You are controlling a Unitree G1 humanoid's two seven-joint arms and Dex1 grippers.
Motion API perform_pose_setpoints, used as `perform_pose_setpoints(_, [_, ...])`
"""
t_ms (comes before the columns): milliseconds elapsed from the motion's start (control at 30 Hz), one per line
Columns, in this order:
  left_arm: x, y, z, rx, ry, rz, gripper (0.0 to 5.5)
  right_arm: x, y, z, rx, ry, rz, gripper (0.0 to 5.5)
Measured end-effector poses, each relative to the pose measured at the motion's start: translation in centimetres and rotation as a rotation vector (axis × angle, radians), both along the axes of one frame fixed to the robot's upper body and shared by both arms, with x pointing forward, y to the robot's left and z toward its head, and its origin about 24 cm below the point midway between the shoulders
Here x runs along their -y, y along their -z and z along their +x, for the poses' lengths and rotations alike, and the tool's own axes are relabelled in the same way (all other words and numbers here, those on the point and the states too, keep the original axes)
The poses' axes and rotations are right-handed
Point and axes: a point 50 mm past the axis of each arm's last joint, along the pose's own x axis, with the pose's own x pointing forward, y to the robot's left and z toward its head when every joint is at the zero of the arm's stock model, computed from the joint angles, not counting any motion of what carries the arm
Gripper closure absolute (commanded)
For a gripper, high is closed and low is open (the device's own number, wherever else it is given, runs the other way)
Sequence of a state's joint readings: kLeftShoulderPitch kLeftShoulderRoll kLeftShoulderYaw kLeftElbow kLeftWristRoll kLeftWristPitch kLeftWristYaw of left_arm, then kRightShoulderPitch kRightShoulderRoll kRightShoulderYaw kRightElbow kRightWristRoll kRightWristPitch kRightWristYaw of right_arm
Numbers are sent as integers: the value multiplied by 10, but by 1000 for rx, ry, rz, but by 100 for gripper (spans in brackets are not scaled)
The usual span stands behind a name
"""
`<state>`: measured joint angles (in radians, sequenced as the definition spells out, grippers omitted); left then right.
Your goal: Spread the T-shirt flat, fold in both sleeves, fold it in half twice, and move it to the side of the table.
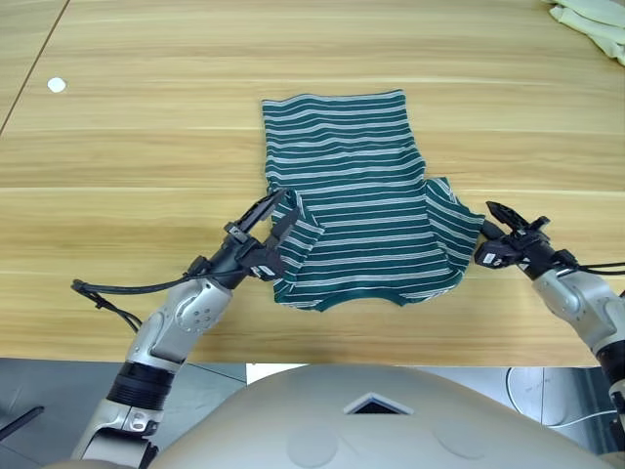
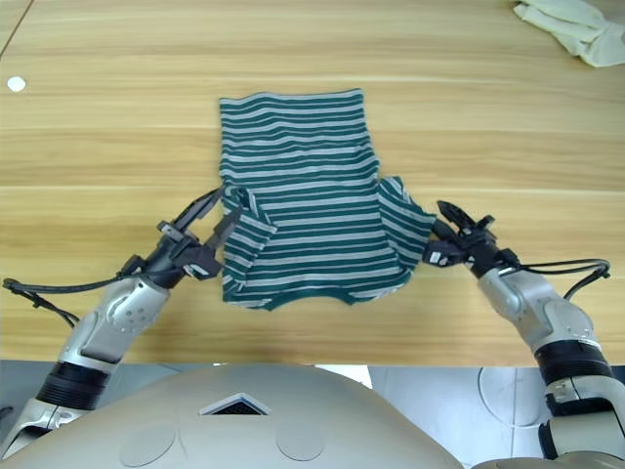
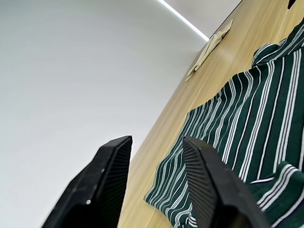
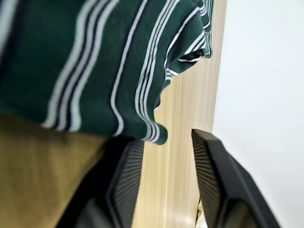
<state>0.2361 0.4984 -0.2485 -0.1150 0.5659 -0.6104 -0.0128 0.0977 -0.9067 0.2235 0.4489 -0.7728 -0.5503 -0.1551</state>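
The green T-shirt [image 1: 356,191] with white stripes lies on the wooden table [image 1: 146,147], hem far from me, and only the left sleeve is folded in over the body. My left gripper [image 1: 274,217] is open just beside the folded left sleeve [image 1: 298,239], its fingers raised slightly off the cloth. In the left wrist view, nothing is between the fingers [image 3: 108,183], and the shirt [image 3: 256,123] lies beyond them. My right gripper [image 1: 492,234] is open at the edge of the outstretched right sleeve [image 1: 451,220]. In the right wrist view, the sleeve's hem [image 4: 152,128] hangs at the mouth of the open fingers [image 4: 209,175], unclamped.
A cream cloth [image 1: 593,23] lies bunched at the far right corner of the table. A small white dot [image 1: 57,85] marks the far left. The table's front edge [image 1: 88,354] runs close under both arms. Bare wood surrounds the shirt.
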Motion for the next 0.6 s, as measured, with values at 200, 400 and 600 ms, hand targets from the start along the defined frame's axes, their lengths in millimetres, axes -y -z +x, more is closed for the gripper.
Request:
perform_pose_setpoints(200, [2, 1, -1, -6, 8, -1, 352, -1, -3, 3, 2, -25, -5, 469])
perform_pose_setpoints(400, [3, 2, -1, -10, 13, -1, 352, -1, -6, 5, 9, -39, -2, 523])
perform_pose_setpoints(600, [5, 4, -3, -13, 27, 21, 352, -1, -7, 6, 9, -48, -6, 490])
